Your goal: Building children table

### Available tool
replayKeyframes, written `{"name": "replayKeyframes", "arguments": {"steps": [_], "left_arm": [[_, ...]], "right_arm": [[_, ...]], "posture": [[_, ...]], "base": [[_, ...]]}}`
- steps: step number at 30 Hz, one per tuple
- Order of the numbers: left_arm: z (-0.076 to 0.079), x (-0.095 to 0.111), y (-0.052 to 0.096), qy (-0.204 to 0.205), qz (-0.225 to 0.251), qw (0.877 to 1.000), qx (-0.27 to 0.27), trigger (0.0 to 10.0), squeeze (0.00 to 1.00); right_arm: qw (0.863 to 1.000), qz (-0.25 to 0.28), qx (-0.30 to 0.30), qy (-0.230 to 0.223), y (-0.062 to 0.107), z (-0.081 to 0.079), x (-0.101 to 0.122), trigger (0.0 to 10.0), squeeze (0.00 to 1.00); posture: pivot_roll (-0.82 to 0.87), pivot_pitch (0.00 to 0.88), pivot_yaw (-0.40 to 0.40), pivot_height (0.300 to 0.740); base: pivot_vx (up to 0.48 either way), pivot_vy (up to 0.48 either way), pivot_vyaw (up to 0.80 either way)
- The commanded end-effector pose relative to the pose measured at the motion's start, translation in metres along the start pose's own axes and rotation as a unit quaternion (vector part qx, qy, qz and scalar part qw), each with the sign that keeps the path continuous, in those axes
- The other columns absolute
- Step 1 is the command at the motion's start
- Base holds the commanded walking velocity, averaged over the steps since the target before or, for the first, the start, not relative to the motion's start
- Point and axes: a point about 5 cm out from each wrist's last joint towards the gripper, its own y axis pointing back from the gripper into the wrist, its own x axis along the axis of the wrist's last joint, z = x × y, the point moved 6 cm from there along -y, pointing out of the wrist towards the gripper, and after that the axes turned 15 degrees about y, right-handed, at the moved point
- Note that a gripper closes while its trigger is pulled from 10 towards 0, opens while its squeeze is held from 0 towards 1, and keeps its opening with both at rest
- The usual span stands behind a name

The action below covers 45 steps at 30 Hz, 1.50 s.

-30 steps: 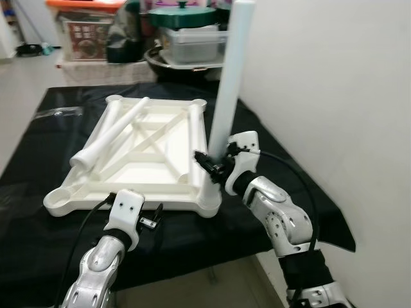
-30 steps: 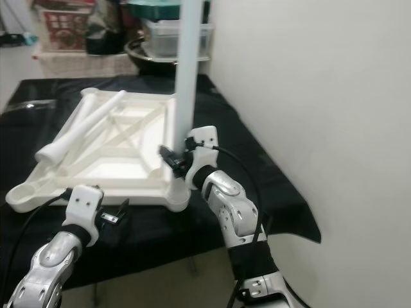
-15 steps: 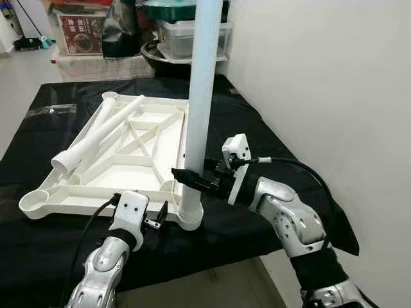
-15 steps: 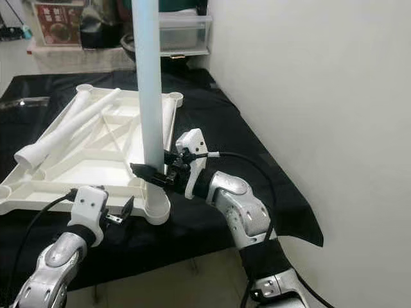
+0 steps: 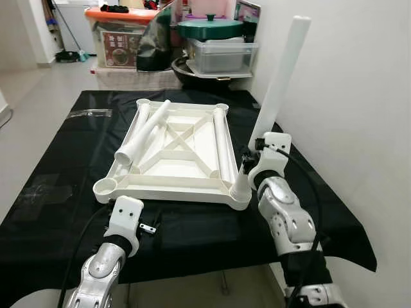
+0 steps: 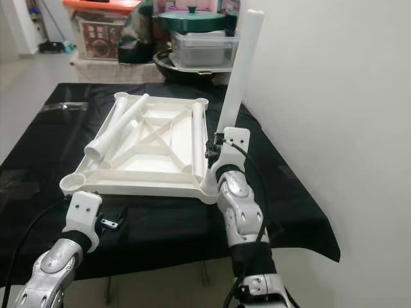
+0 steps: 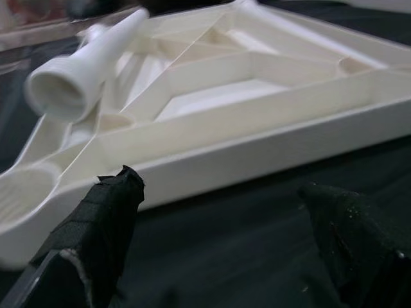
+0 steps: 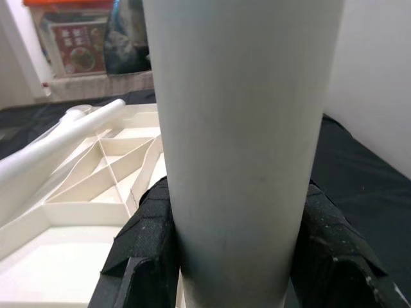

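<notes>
White moulded plastic makes up the table top panel (image 5: 180, 151), which lies underside-up at the centre of the frame on a tabletop (image 5: 58, 173) covered in black cloth. Cross ribs and round corner sockets are exposed. One table leg (image 5: 273, 106) stands in the near right corner socket, leaning toward the upper right of the frame rather than plumb. The right hand (image 5: 252, 168) is closed round this leg low down, just above the socket; in the right wrist view the black fingers (image 8: 144, 247) press on both sides of the tube. Loose legs (image 5: 144, 131) lie across the left part of the panel, one open end facing the camera. The left hand (image 5: 149, 226) hovers low at the lower left of the frame, just short of the panel's near edge, fingers (image 7: 103, 224) spread wide with nothing between them. Storage bins and a green-lidded pot (image 5: 209, 29) stand at the top of the frame beyond the tabletop. Assessment: the legs appear hollow, light and stiff, with a smooth surface likely to slip under a loose grasp. A hold near the base gives best control for seating. The panel looks light enough to shift when pushed, so bracing its near edge seems advisable.
</notes>
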Motion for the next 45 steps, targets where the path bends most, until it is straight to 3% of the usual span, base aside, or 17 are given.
{"name": "replayKeyframes", "arguments": {"steps": [1,2,6,7,9,11,12,14,21,24,25,27,29,35,36,39,45], "left_arm": [[0.008,0.0,-0.002,0.002,-0.002,1.0,-0.013,10.0,0.0],[0.006,0.0,-0.002,0.001,-0.002,1.0,-0.013,10.0,0.0],[0.003,0.0,-0.004,0.0,-0.002,1.0,-0.011,10.0,0.0],[0.003,0.001,-0.005,0.0,0.0,1.0,-0.01,10.0,0.0],[0.004,0.001,-0.006,0.0,0.001,1.0,-0.011,10.0,0.0],[0.007,0.003,-0.007,0.001,0.004,1.0,-0.015,10.0,0.0],[0.007,0.003,-0.007,0.001,0.004,1.0,-0.015,10.0,0.0],[0.007,0.003,-0.007,0.001,0.005,1.0,-0.015,10.0,0.0],[0.004,0.004,-0.008,0.002,0.01,1.0,-0.003,10.0,0.0],[0.006,0.005,-0.007,0.003,0.011,1.0,-0.005,10.0,0.0],[0.006,0.004,-0.006,0.002,0.01,1.0,-0.006,10.0,0.0],[0.007,0.004,-0.005,0.002,0.01,1.0,-0.006,10.0,0.0],[0.003,0.001,-0.003,0.002,0.006,1.0,-0.003,10.0,0.0],[0.001,-0.001,-0.003,0.0,0.002,1.0,-0.002,10.0,0.0],[0.004,-0.001,-0.005,0.001,0.002,1.0,-0.006,10.0,0.0],[0.008,0.001,-0.006,0.001,0.003,1.0,-0.012,10.0,0.0],[0.008,0.001,-0.006,0.001,0.003,1.0,-0.012,10.0,0.0]], "right_arm": [[0.997,-0.005,0.072,0.012,0.011,-0.026,-0.007,10.0,0.0],[0.991,0.036,0.13,0.015,0.018,-0.043,0.011,10.0,1.0],[0.976,0.08,0.202,-0.002,0.023,-0.061,0.031,10.0,1.0],[0.967,0.091,0.24,-0.006,0.024,-0.067,0.039,10.0,0.0],[0.947,0.109,0.302,-0.015,0.03,-0.075,0.049,10.0,0.0],[0.883,0.149,0.444,-0.006,0.057,-0.087,0.064,10.0,0.0],[0.883,0.149,0.444,-0.006,0.057,-0.087,0.064,10.0,0.0],[0.837,0.154,0.524,0.025,0.076,-0.094,0.058,10.0,0.0],[0.77,0.117,0.627,0.026,0.099,-0.123,0.022,10.0,0.0],[0.777,0.112,0.619,0.026,0.096,-0.126,0.019,9.7,0.0],[0.798,0.102,0.593,0.028,0.086,-0.128,0.016,7.8,0.0],[0.81,0.094,0.578,0.028,0.079,-0.128,0.014,7.8,0.0],[0.879,0.051,0.472,0.028,0.04,-0.12,0.006,10.0,0.0],[0.921,0.032,0.387,0.01,0.016,-0.107,0.005,10.0,0.0],[0.937,0.033,0.347,-0.012,0.008,-0.097,0.008,0.0,0.0],[0.992,-0.019,0.125,-0.022,-0.014,-0.034,-0.009,0.0,0.0],[0.992,-0.019,0.125,-0.022,-0.014,-0.034,-0.009,0.0,0.0]], "posture": [[0.12,0.0,-0.077,0.74],[0.12,0.0,-0.077,0.74],[0.11,0.0,-0.077,0.74],[0.11,0.0,-0.075,0.74],[0.11,0.0,-0.077,0.74],[0.12,0.0,-0.083,0.74],[0.12,0.0,-0.083,0.74],[0.12,0.0,-0.085,0.74],[0.15,0.0,-0.113,0.74],[0.15,0.0,-0.113,0.74],[0.16,0.0,-0.114,0.74],[0.16,0.0,-0.114,0.74],[0.14,0.0,-0.105,0.74],[0.14,0.0,-0.1,0.74],[0.13,0.0,-0.091,0.74],[0.13,0.0,-0.092,0.74],[0.13,0.0,-0.092,0.74]], "base": [[0.0,0.0,0.0],[0.0,0.0,0.0],[0.0,0.0,0.0],[0.0,0.0,0.0],[0.0,0.0,0.0],[0.0,0.0,0.0],[0.0,0.0,0.0],[0.0,0.0,0.0],[0.0,0.0,0.0],[0.0,0.0,0.0],[0.0,0.0,0.0],[0.0,0.0,0.0],[0.0,0.0,0.0],[0.0,0.0,0.0],[0.0,0.0,0.0],[0.0,0.0,0.0],[0.0,0.0,0.0]]}}
